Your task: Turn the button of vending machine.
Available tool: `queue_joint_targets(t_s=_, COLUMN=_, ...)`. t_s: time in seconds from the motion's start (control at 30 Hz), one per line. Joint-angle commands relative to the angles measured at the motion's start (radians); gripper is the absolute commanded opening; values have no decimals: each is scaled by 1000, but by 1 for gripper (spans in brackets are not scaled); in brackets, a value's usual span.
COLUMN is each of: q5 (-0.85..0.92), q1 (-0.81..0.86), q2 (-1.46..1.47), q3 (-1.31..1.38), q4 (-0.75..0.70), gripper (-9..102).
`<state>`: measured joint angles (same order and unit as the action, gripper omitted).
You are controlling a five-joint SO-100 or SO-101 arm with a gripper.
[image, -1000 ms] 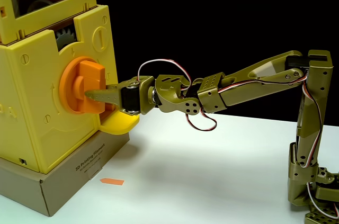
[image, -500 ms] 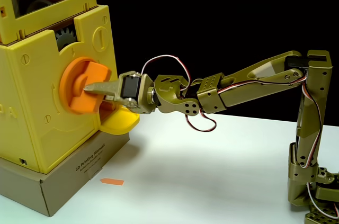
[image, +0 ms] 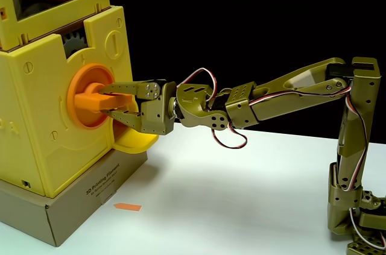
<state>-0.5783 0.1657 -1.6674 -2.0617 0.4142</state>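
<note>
Fixed view: bare white surface (image: 241, 195) spreads open beneath my outstretched arm, and the grey cardboard box (image: 72, 207) at its left edge reads "3D Printing Filament". Above it my claw (image: 108, 102) is clamped on the orange button (image: 90, 101), its bar lying level, on the yellow vending machine (image: 36, 146) front.

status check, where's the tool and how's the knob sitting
Tool shut on orange knob, one finger above the bar, one below. Knob bar lies about horizontal on yellow vending machine. Nothing in the way.
</note>
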Motion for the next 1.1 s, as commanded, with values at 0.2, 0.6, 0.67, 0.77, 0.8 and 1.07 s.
queue_joint_targets(t_s=0.2, q5=-635, q1=67, q2=-107, q3=26, q4=-37, gripper=-1)
queue_joint_targets(t_s=0.6, q5=-1127, q1=80, q2=-156, q3=12, q4=8, gripper=-1)
queue_joint_targets(t_s=0.67, q5=-1134, q1=80, q2=-164, q3=9, q4=8, gripper=-1)
queue_joint_targets(t_s=0.77, q5=-1146, q1=74, q2=-166, q3=6, q4=8, gripper=1)
queue_joint_targets(t_s=0.8, q5=-1146, q1=67, q2=-167, q3=3, q4=8, gripper=2)
queue_joint_targets(t_s=1.07, q5=-1178, q1=32, q2=-167, q3=-18, q4=15, gripper=15)
